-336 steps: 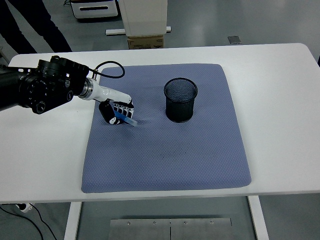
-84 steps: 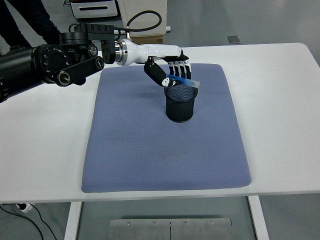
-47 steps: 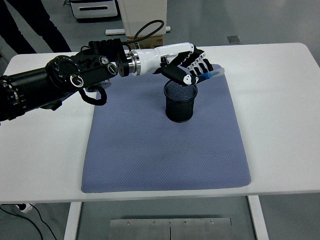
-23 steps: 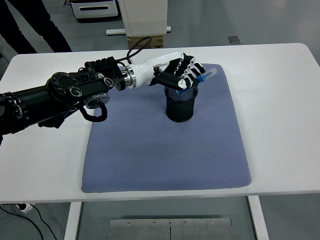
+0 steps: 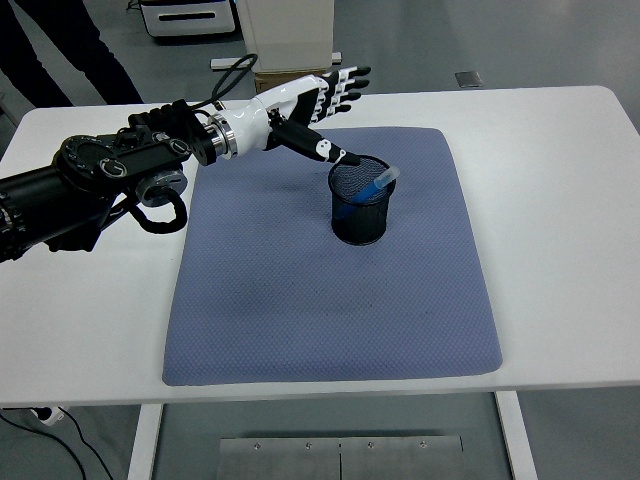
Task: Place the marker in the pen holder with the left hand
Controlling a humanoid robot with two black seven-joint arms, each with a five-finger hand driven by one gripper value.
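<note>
While left hand [image 5: 318, 105] fingers spread | blue marker [image 5: 368, 186] leans in round mesh holder [image 5: 361, 212]

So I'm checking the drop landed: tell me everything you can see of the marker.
The marker is blue with a paler cap end. It stands tilted inside the black mesh pen holder, its upper end leaning on the rim at the right and poking just above it; its lower part shows dimly through the mesh. The open left hand is clear of it.
</note>
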